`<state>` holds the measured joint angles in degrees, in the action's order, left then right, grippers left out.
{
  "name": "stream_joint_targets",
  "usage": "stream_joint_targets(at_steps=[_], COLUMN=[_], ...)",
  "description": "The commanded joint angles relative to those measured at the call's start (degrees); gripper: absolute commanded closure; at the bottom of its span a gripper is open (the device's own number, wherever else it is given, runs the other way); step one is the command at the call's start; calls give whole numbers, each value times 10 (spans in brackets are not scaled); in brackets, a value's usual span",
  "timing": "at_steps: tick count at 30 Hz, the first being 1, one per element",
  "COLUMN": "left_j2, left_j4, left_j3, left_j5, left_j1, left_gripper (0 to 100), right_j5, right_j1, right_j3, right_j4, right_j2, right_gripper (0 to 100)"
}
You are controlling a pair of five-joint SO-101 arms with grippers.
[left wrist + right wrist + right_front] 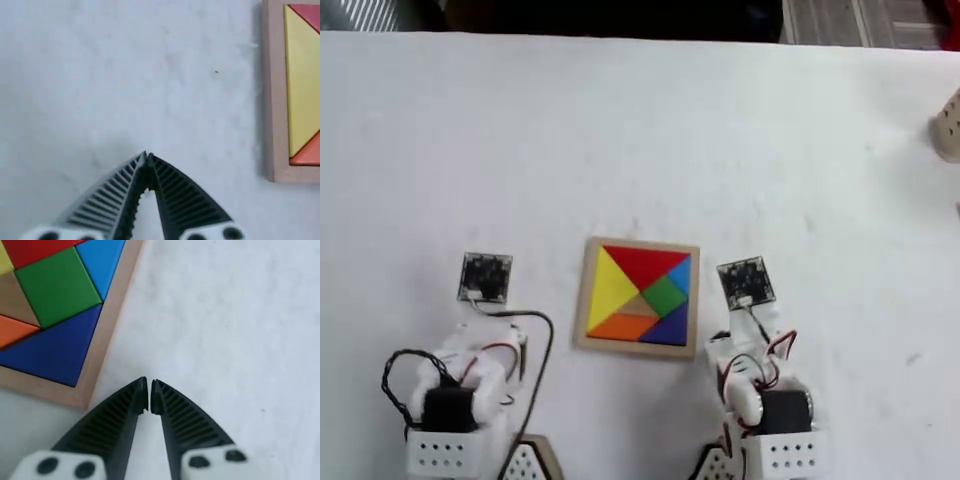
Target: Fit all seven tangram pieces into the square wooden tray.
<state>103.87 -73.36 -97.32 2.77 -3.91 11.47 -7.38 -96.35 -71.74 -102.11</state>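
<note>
The square wooden tray (584, 298) lies flat on the white table (620, 130), between the two arms. Inside the tray, a yellow triangle (610, 285) fills the side toward the left arm and a red triangle (648, 263) fills the far side. A green square (666, 295) sits near the tray's middle. A light blue triangle (682, 275) lies along the side toward the right arm. A dark blue triangle (670, 328) takes the near corner on that same side, and an orange piece (623, 326) lies next to it along the near edge. A tan patch (638, 305) shows at the tray's centre; I cannot tell whether it is a wood-coloured piece or the bare tray floor.

The left gripper (147, 159) hovers over bare table just beside the tray's left edge, its fingers together and holding nothing. The right gripper (149, 385) hovers near the tray's near right corner, its fingers nearly touching, with only a thin slit between the tips, and holding nothing.
</note>
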Motion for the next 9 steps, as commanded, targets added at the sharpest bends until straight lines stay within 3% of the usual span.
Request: stream_joint_targets(at_steps=[1, 9], left_j2=[7, 7], left_j4=[-4, -4], left_j3=[3, 3], left_j5=[5, 5], left_j1=[-4, -4], left_gripper=[975, 975], right_j5=[4, 4], right_j1=[-5, -5], right_j3=[-5, -5], right_j4=[-3, -3], right_j2=[0, 0], right_gripper=[980, 980])
